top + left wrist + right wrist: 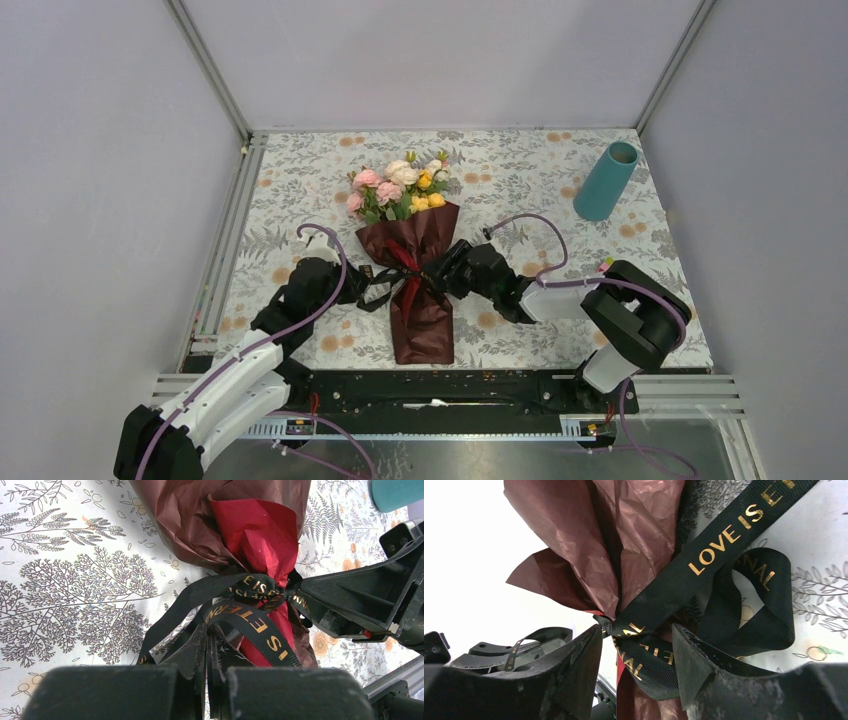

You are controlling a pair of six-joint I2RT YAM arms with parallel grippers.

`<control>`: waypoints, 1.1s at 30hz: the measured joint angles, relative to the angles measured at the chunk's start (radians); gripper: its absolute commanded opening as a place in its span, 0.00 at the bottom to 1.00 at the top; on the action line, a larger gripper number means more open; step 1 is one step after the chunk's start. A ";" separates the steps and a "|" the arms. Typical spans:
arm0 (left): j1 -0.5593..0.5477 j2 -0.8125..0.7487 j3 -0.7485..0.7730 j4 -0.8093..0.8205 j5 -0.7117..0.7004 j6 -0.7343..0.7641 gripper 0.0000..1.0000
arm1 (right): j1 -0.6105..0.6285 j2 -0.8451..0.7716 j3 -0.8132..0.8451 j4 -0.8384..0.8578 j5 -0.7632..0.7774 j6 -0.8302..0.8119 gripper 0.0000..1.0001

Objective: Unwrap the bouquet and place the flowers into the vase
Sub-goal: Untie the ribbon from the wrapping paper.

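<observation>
**Untying step, nothing unwrapped yet**

Bouquet (408, 262) lay wrapped mid-table (300, 200), flowers (400, 185) pointing away from me. Ribbon (260, 630) was tied at its waist. My left gripper (212, 672) was clamped on the ribbon's tail, likely to pull the bow loose. My right gripper (636, 632) had jaws apart either side of the knot (616, 625), gripping nothing. Vase (605, 182) stood well apart, far right.

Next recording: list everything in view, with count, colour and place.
bouquet: one, maroon and red paper wrap, lying mid-table, tied
flowers: one bunch, pink, cream and yellow, at the bouquet's far end
ribbon: one, black with gold lettering, knotted around the wrap
vase: one, teal, far right corner
tablecloth: one, white with floral print, covering the table
left end effector: one, black, shut on the ribbon
right end effector: one, black, open, at the knot
</observation>
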 measured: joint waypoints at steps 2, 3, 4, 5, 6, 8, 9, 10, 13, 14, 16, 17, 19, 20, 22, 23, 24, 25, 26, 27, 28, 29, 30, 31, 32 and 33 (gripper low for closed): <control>0.000 0.000 0.000 0.000 0.000 0.000 0.00 | 0.007 0.006 0.007 0.001 0.000 0.006 0.62; 0.000 0.000 0.000 0.000 0.000 0.000 0.00 | 0.010 0.010 0.012 0.005 0.000 0.009 0.62; 0.000 0.000 0.000 0.000 0.000 0.000 0.00 | 0.012 0.014 0.017 0.010 0.001 0.010 0.62; 0.000 0.000 0.000 0.000 0.000 0.000 0.00 | 0.014 0.017 0.023 0.013 0.002 0.010 0.62; 0.000 0.000 0.000 -0.001 0.000 0.000 0.00 | 0.014 0.020 0.027 0.014 0.003 0.010 0.62; 0.000 0.000 0.000 -0.001 0.000 0.000 0.00 | 0.014 0.030 0.041 0.014 0.006 0.009 0.61; 0.001 -0.001 0.000 -0.001 0.000 0.000 0.00 | 0.014 0.034 0.046 0.014 0.008 0.008 0.61; 0.001 -0.002 0.000 -0.002 0.000 0.001 0.00 | 0.015 0.040 0.052 0.014 0.010 0.008 0.59; 0.002 -0.002 0.000 -0.002 0.002 0.001 0.00 | 0.015 0.063 0.067 0.016 0.014 0.008 0.56; 0.002 -0.002 0.000 -0.003 0.005 0.003 0.00 | 0.015 0.071 0.071 0.016 0.018 0.008 0.55; 0.002 -0.002 0.000 -0.003 0.011 0.005 0.00 | 0.015 0.085 0.075 0.015 0.028 0.008 0.52; 0.002 -0.003 0.000 -0.005 0.014 0.006 0.00 | 0.015 0.090 0.075 0.015 0.031 0.007 0.51; 0.002 -0.006 0.000 -0.008 0.015 0.008 0.00 | 0.015 0.093 0.076 0.014 0.036 0.005 0.48; 0.002 -0.007 0.000 -0.009 0.016 0.008 0.00 | 0.015 0.093 0.077 0.013 0.039 0.003 0.47; 0.002 -0.007 0.000 -0.011 0.017 0.008 0.00 | 0.015 0.093 0.082 0.009 0.054 -0.003 0.45; 0.002 -0.007 0.000 -0.012 0.018 0.009 0.00 | 0.015 0.093 0.085 0.006 0.059 -0.008 0.45; 0.002 -0.007 0.000 -0.013 0.018 0.010 0.00 | 0.015 0.093 0.089 0.003 0.065 -0.011 0.44; 0.002 -0.007 0.000 -0.016 0.018 0.012 0.00 | 0.015 0.093 0.090 0.001 0.069 -0.014 0.44; 0.002 -0.007 0.000 -0.017 0.018 0.013 0.00 | 0.015 0.093 0.092 -0.003 0.075 -0.018 0.43; 0.003 -0.007 0.000 -0.018 0.019 0.014 0.00 | 0.014 0.093 0.092 -0.005 0.080 -0.019 0.43; 0.003 -0.007 0.000 -0.019 0.019 0.015 0.00 | 0.011 0.093 0.092 -0.008 0.082 -0.021 0.43; 0.004 -0.007 0.000 -0.020 0.019 0.015 0.00 | 0.011 0.093 0.092 -0.008 0.083 -0.023 0.43; 0.005 -0.007 0.000 -0.020 0.020 0.015 0.00 | 0.010 0.093 0.092 -0.008 0.083 -0.024 0.43; 0.006 -0.007 0.000 -0.020 0.021 0.015 0.00 | 0.009 0.093 0.092 -0.008 0.083 -0.026 0.43; 0.006 -0.007 0.000 -0.020 0.021 0.015 0.00 | 0.008 0.093 0.092 -0.008 0.084 -0.028 0.43; 0.006 -0.008 0.000 -0.021 0.022 0.015 0.00 | 0.007 0.093 0.092 -0.008 0.085 -0.030 0.43</control>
